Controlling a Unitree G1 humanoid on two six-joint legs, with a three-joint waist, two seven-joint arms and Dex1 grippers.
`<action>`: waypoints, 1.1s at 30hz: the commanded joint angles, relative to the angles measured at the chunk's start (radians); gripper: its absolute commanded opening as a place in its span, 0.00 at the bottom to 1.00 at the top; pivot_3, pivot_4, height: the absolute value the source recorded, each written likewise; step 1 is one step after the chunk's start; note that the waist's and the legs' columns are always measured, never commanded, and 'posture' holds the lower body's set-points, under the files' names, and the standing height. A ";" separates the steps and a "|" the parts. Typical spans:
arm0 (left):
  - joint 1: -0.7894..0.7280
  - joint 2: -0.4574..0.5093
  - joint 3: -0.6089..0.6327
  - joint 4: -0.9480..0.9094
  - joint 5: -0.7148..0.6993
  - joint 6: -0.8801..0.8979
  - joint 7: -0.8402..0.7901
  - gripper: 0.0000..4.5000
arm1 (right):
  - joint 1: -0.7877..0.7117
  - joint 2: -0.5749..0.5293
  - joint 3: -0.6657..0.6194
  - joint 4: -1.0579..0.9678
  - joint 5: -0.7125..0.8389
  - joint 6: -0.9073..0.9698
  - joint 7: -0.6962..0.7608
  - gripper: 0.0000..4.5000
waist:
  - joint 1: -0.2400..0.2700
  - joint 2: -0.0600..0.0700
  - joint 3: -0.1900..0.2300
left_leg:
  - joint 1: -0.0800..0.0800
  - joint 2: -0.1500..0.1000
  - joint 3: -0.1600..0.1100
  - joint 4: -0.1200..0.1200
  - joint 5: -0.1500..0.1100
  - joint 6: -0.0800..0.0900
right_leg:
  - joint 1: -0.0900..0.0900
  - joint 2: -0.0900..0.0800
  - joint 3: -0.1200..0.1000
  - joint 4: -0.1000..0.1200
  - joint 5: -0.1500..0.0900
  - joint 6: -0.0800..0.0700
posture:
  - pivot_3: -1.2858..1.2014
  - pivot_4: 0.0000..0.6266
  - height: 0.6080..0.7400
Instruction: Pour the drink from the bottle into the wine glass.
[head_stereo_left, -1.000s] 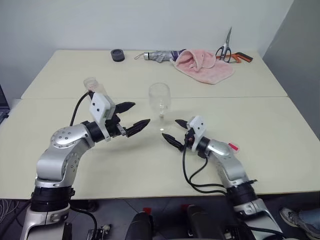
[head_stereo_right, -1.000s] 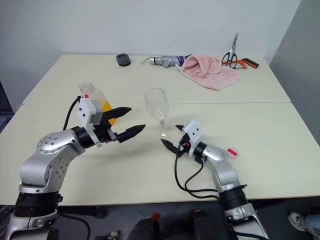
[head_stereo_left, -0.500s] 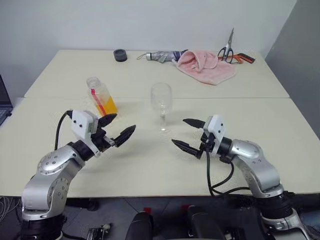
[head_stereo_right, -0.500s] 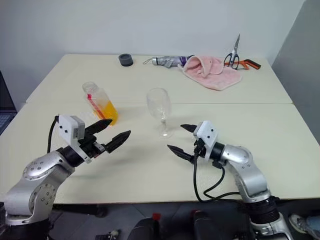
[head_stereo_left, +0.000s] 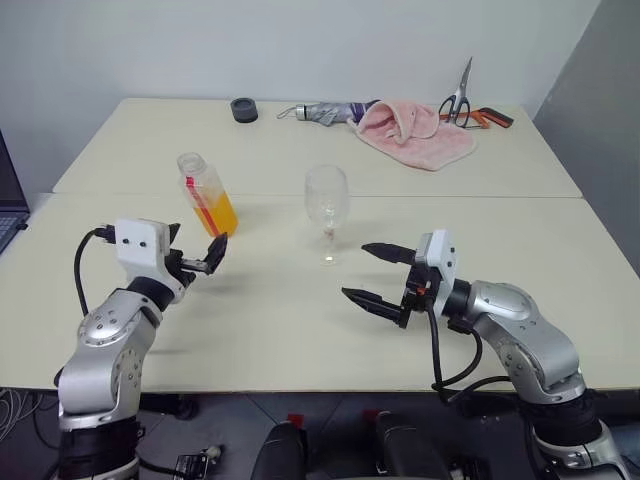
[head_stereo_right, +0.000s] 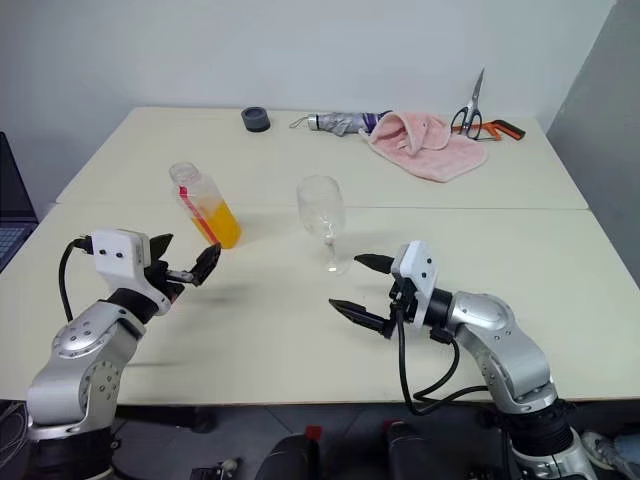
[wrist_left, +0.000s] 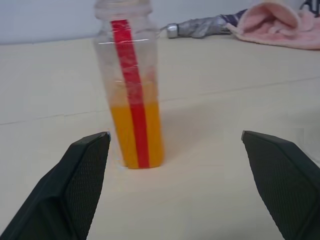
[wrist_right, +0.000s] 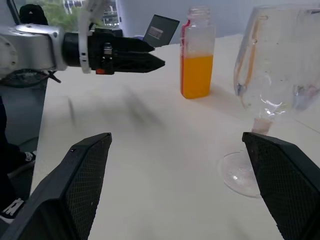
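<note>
On the cream table (head_stereo_left: 300, 330), bottle (head_stereo_left: 206, 193) stands just beyond left claw (head_stereo_left: 200, 258), fingers spread apart.

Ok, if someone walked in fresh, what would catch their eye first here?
Probably the bottle half full of orange drink, standing uncapped on the table, just ahead of the open left gripper. Next, the empty wine glass at mid-table, beyond the open right gripper. Then the pink towel at the far edge.
</note>
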 joint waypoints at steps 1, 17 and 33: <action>-0.051 -0.004 0.009 0.050 0.026 -0.050 0.014 1.00 | -0.015 -0.008 -0.003 -0.059 0.029 0.027 -0.014 0.99 | 0.001 0.000 0.000 | 0.000 0.000 0.000 0.000 0.000 0.000 | 0.000 0.000 0.000 0.000 0.000 0.000 | 0.52 0.24 1.00; -0.302 0.027 -0.017 0.463 0.079 -0.199 -0.071 1.00 | -0.032 -0.071 0.028 -0.134 0.058 0.078 0.003 0.99 | 0.008 0.000 0.000 | -0.001 -0.001 -0.001 0.000 0.000 0.000 | 0.000 0.000 -0.002 0.000 0.000 0.000 | 0.52 0.24 1.00; -0.522 0.031 -0.078 0.832 0.142 -0.378 -0.190 1.00 | -0.089 -0.045 0.047 -0.123 0.048 0.055 -0.012 0.99 | 0.009 0.000 0.000 | -0.002 -0.001 -0.002 0.000 0.000 0.000 | 0.000 0.000 -0.003 0.000 0.000 0.000 | 0.52 0.24 1.00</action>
